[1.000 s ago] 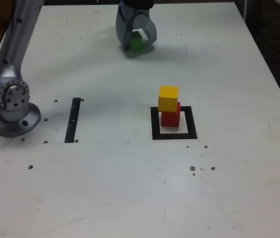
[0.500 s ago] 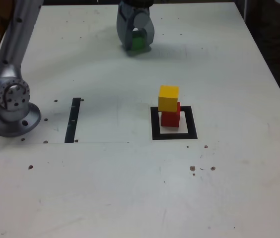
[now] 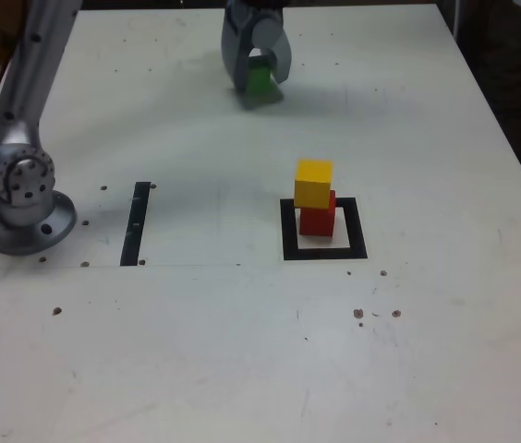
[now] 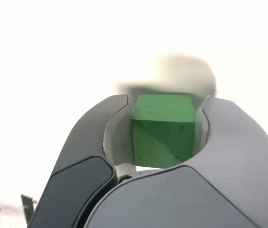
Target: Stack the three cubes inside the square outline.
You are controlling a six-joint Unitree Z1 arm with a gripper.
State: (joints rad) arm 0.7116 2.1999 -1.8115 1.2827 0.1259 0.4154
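White table (image 3: pixel 242 351), scuffed, w/ small dark specks; dark floor past its far and right edges in the exterior view. Gripper (image 3: pixel 258 81) sits near the far edge, jaws pinching the green cube (image 3: pixel 260 79) on both sides; wrist view shows the cube (image 4: pixel 162 130) snug between the curved fingers (image 4: pixel 229 137). Bare tabletop all round it. Well apart, toward mid-table, the square outline (image 3: pixel 324 250) holds the red cube (image 3: pixel 317 218), yellow cube (image 3: pixel 313 182) on top, slightly offset. Thin black tape strip (image 3: pixel 137 222) lies on the exterior view's left, beside the arm base (image 3: pixel 20 198). Near edge wide open.
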